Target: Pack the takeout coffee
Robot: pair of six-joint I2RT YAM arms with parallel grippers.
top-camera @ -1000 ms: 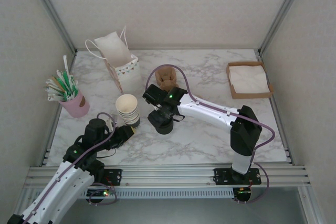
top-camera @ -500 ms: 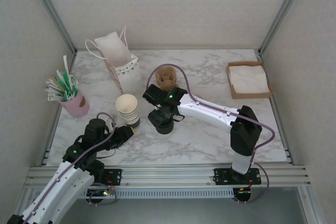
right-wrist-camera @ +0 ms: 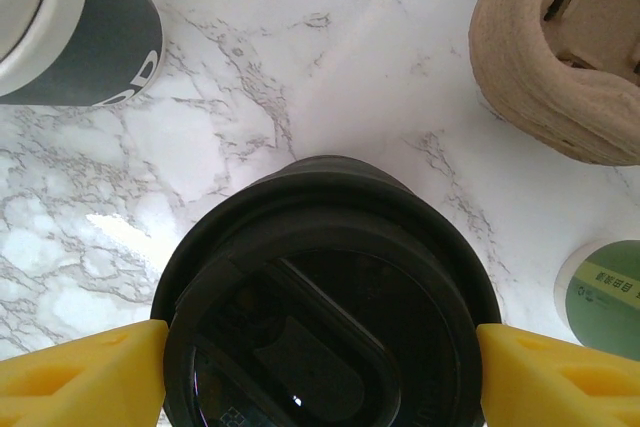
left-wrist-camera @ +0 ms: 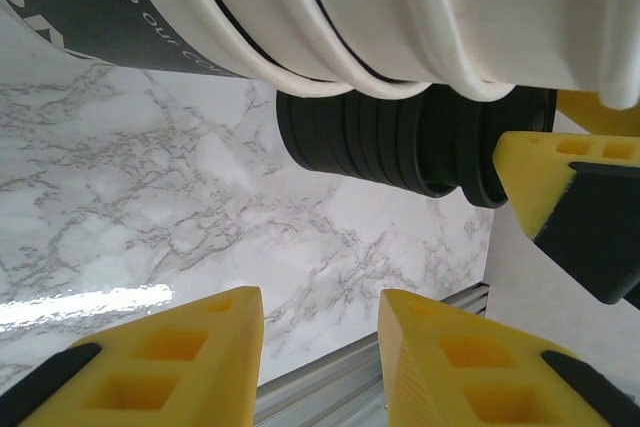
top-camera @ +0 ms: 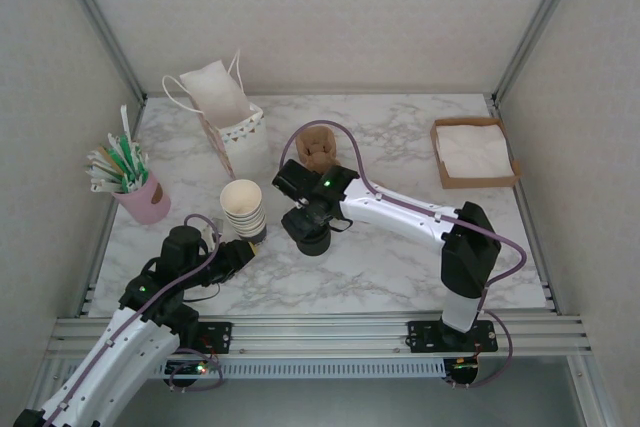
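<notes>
Clasping the stack of black lids (right-wrist-camera: 330,277) is the right gripper (right-wrist-camera: 322,352). At its nine o'clock sits the left gripper (left-wrist-camera: 320,317), narrowly parted, empty.

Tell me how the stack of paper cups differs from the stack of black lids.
The stack of paper cups shows pale rims above a dark printed wall; the stack of black lids is black throughout. The cup stack ends in an open mouth, the lid stack in a closed lid. The fingers of the right gripper pinch the lid stack; none hold the cup stack. Both stand upright on the marble table.
</notes>
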